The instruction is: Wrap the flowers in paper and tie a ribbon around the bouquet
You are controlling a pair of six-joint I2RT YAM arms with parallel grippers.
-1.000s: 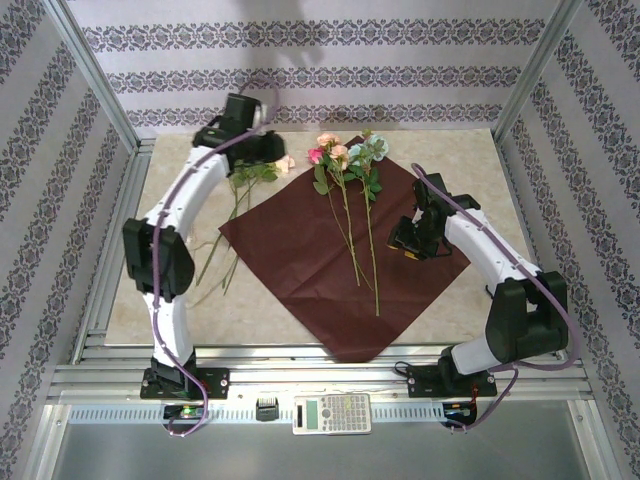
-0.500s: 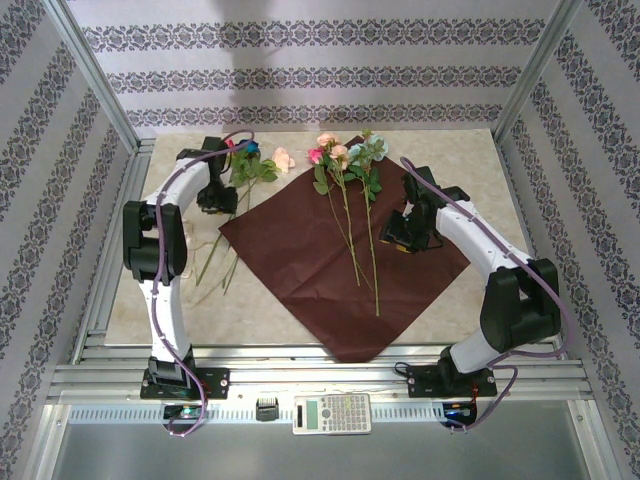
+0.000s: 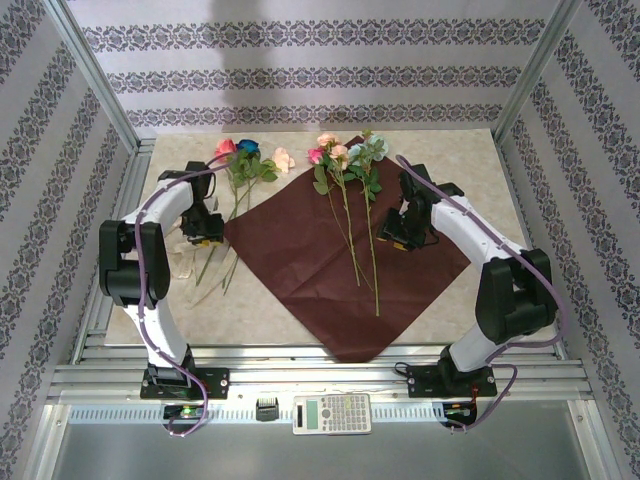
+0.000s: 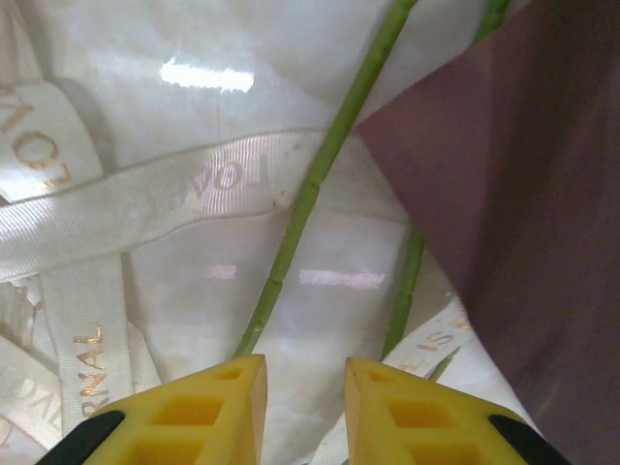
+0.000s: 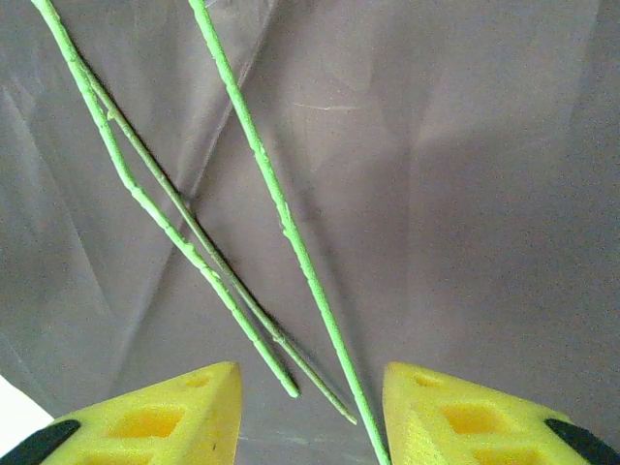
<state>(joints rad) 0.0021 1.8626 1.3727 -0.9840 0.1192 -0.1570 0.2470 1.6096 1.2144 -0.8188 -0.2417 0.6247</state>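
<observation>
A: Two thin green flower stems (image 4: pixel 310 184) lie left of the maroon-brown paper sheet (image 3: pixel 300 250), crossing limp cream ribbon (image 4: pixel 174 199). Your left gripper (image 4: pixel 305 373)?
B: Narrow gap, empty. Right gripper (image 5: pixel 310 383) half-wide, empty over paper. Pinch stems mid-length; likely light, slippery.

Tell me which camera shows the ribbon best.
Left wrist: the ribbon lies right under the lens, gold lettering legible, a green stem crossing it. Top external gives a faint pale tangle beside the left gripper. Right wrist faces stems on the paper.
</observation>
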